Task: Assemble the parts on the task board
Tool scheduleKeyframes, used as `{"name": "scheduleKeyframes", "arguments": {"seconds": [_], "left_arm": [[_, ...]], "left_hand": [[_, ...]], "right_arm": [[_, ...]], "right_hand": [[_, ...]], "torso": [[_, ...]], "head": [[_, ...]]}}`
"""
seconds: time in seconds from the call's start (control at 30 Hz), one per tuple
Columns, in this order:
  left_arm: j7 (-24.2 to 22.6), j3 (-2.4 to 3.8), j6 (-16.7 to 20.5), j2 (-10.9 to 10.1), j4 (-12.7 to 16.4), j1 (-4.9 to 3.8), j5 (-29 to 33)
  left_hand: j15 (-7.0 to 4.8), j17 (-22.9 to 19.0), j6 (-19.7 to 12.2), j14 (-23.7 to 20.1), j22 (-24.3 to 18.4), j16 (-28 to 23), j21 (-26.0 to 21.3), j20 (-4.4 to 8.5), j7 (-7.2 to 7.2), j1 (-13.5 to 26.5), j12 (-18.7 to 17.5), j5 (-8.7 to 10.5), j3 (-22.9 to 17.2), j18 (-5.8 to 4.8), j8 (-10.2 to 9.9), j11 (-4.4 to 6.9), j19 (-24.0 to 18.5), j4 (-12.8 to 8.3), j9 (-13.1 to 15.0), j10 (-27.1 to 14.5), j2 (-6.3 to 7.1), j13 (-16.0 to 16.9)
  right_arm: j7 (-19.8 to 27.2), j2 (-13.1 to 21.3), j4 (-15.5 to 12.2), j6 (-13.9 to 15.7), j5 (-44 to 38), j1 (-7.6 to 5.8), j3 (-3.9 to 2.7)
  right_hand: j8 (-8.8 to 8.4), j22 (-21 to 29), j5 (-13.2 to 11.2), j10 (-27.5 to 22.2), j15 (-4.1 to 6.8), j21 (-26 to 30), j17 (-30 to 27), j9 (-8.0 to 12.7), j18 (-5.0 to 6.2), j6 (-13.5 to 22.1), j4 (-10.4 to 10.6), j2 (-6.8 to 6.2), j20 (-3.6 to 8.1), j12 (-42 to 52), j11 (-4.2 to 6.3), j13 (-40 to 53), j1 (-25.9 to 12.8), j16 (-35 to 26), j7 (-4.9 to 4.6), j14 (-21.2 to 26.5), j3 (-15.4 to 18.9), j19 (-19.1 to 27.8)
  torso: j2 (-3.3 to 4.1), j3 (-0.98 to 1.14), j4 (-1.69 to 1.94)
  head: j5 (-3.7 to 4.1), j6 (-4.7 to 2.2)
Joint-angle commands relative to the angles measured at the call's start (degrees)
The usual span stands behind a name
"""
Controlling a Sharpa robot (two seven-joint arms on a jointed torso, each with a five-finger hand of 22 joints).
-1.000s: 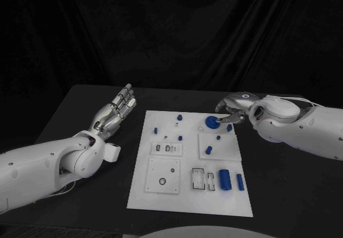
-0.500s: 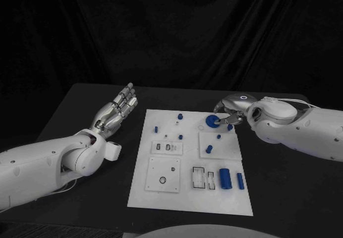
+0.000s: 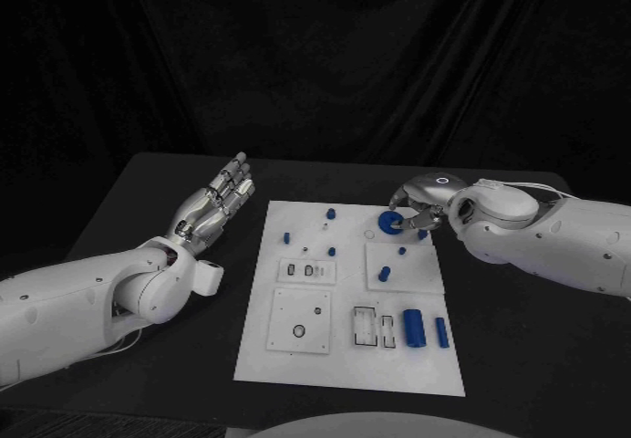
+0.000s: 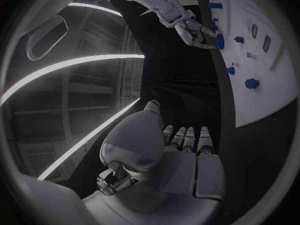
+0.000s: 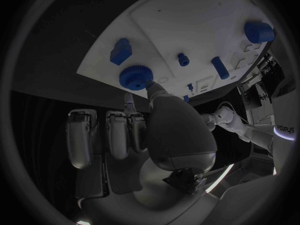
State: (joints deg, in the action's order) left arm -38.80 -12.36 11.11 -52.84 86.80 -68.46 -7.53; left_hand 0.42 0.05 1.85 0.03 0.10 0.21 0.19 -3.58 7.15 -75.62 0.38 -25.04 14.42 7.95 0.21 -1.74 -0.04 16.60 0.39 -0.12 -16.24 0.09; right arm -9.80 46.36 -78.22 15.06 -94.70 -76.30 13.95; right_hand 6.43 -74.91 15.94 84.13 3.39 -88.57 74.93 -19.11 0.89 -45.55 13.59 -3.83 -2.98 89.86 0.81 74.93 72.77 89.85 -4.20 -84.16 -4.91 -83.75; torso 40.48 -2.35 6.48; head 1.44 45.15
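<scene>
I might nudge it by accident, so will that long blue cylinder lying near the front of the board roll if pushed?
Probably. The cylinder lies on its side on the flat board, so a sideways push would likely roll it. It looks stiff, probably light plastic, and unlikely to tip.

Task board (image 3: pixel 329 365) mid-table (image 3: pixel 145 192), parts (image 3: pixel 413 329) on it

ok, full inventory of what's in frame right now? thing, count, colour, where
table: one, black, under everything
task board: one, white, middle of the table
round knob: one, blue, board's far right part, right hand's fingers at it
large cylinder: one, blue, near right part of the board
slim bar: one, blue, right beside the large cylinder
small pegs: several, blue, scattered over the board's far half
left hand: one, silver, open, off the board's left edge
right hand: one, silver, at the knob
</scene>
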Motion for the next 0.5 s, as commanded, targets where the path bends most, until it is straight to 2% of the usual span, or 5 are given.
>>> {"name": "scheduleKeyframes", "arguments": {"seconds": [0.03,0.17,0.4,0.5], "left_arm": [[-3.8,0.05,-1.1,0.1,0.0,-0.04,-0.2],[-3.7,0.05,-1.3,0.2,0.0,-0.04,-0.2],[-3.3,0.04,-1.8,0.2,0.0,-0.04,-0.2],[-3.3,0.04,-1.9,0.2,0.0,-0.03,-0.2]], "left_hand": [[0.45,-0.1,-0.1,0.0,-0.1,-0.2,-0.2,-0.35,-0.35,-0.6,-0.4,-0.44,-0.3,-0.89,0.3,-0.38,0.0,0.0,0.0,0.1,-0.03,-0.1],[0.55,-0.1,0.0,0.0,-0.1,-0.2,-0.2,-0.46,-0.50,-0.7,-0.4,-0.63,-0.4,-0.88,0.3,-0.47,0.0,0.0,0.1,0.1,-0.04,-0.1],[0.77,-0.1,0.2,0.0,-0.1,-0.2,-0.2,-0.88,-0.95,-1.0,-0.4,-0.98,-0.6,-0.74,0.3,-0.68,0.0,-0.1,0.1,0.1,0.00,-0.1],[0.82,-0.1,0.2,0.0,-0.1,-0.2,-0.2,-0.98,-1.07,-1.1,-0.4,-1.05,-0.7,-0.70,0.3,-0.74,0.0,-0.1,0.1,0.1,0.02,-0.1]], "right_arm": [[0.5,-0.2,0.3,0.1,-0.2,0.32,-0.03],[0.6,-0.6,0.6,-0.2,-0.2,0.57,-0.03],[0.5,-0.9,1.4,-1.2,-0.2,0.96,-0.04],[0.4,-0.9,1.5,-1.6,-0.2,1.10,-0.04]], "right_hand": [[0.42,-14.6,0.3,5.9,0.16,-0.3,15.1,-0.2,-0.54,-0.5,-0.1,0.03,0.04,0.1,-0.25,15.1,0.6,0.1,-0.04,-5.8,-0.4,-5.4],[0.79,-14.6,1.0,5.9,0.13,-0.2,15.1,-0.5,-0.53,-1.1,-0.4,0.14,0.04,0.1,-0.30,15.1,0.7,0.1,-0.10,-5.8,-0.5,-5.4],[1.04,-14.5,3.9,5.9,0.04,0.0,15.1,-1.0,-0.46,-1.7,-1.2,0.19,-0.03,0.1,-0.41,15.1,1.3,0.1,-0.25,-5.8,-1.0,-5.3],[1.03,-14.5,4.0,5.9,0.03,0.0,15.1,-1.0,-0.45,-1.7,-1.3,0.11,-0.04,0.1,-0.43,15.1,1.4,0.1,-0.29,-5.8,-1.0,-5.2]], "torso": [[-0.01,-0.01,-0.04],[0.00,-0.03,-0.06],[-0.02,0.00,-0.05],[-0.03,0.01,-0.08]], "head": [[-0.01,0.15],[-0.05,0.25],[-0.09,0.43],[-0.11,0.43]]}}
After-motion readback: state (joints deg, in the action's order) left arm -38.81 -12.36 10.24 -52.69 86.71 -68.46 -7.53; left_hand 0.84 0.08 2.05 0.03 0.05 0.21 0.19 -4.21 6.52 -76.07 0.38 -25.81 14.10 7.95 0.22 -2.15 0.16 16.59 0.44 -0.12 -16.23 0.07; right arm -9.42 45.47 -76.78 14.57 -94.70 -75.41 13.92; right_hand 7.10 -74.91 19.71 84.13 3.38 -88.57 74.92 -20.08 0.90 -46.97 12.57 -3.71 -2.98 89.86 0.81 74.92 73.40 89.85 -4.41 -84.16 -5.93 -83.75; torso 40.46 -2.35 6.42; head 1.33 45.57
